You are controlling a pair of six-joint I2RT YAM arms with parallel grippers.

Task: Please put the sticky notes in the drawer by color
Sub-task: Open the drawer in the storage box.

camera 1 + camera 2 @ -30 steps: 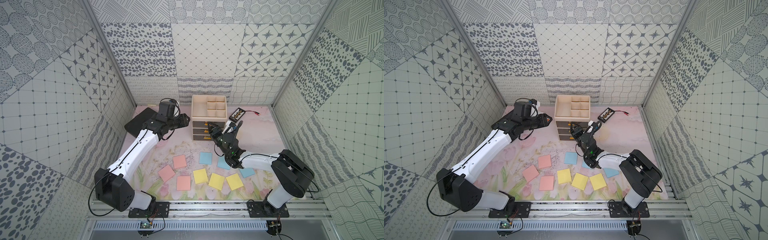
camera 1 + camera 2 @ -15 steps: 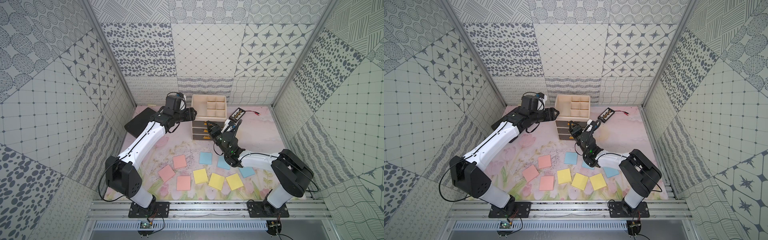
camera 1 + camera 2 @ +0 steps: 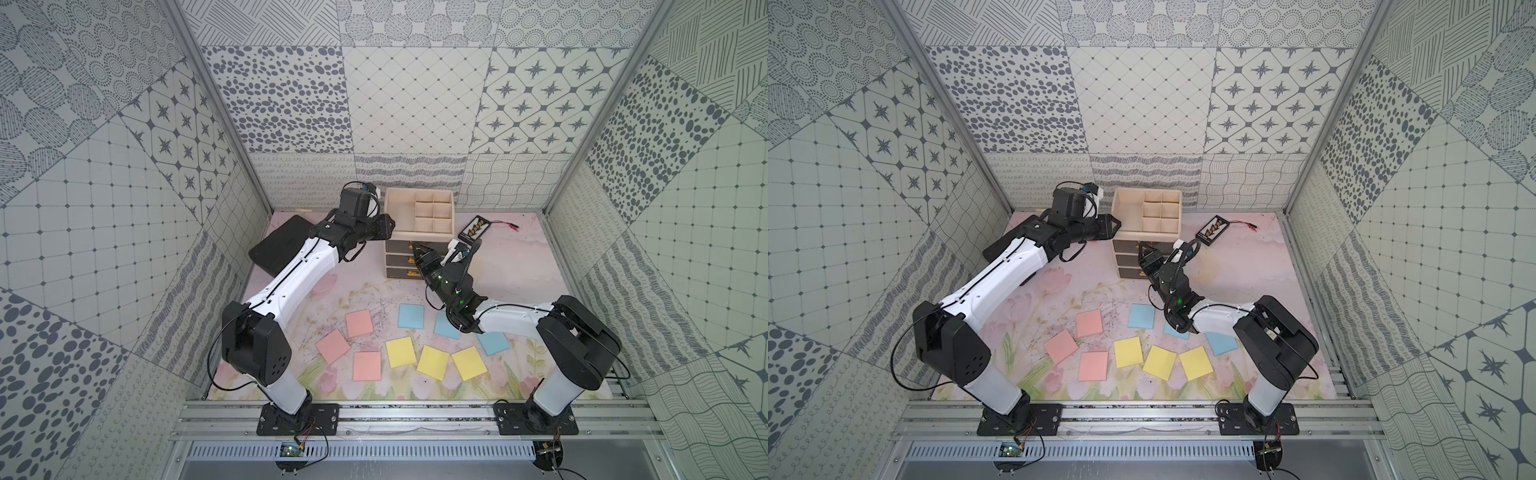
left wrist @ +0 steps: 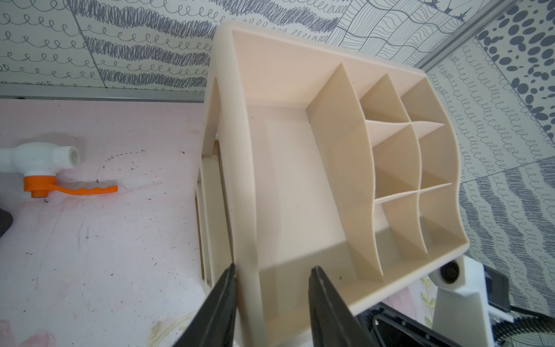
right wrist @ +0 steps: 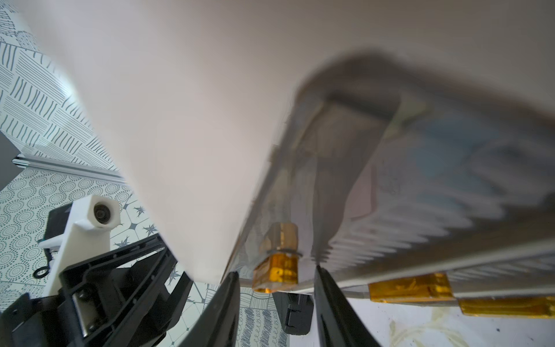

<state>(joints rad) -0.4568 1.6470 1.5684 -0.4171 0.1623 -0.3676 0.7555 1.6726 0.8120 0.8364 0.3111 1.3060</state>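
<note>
**At the drawer — brace, then pull**

In a top view, sticky notes (image 3: 432,363) lie nearer the arm bases than both grippers. Left wrist: left gripper (image 4: 272,268) open, straddling the organizer's (image 4: 246,180) wall — it should clamp. Right wrist: right gripper (image 5: 276,272) open around the drawer knob (image 5: 277,255); close squarely, pull straight.

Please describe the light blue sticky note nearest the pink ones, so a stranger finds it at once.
Find the beige drawer unit at the back of the table. Before it lie coloured paper squares; the light blue note meant lies next to a pink note. Unlike the other two blue notes, it lies clear of the right arm.
</note>
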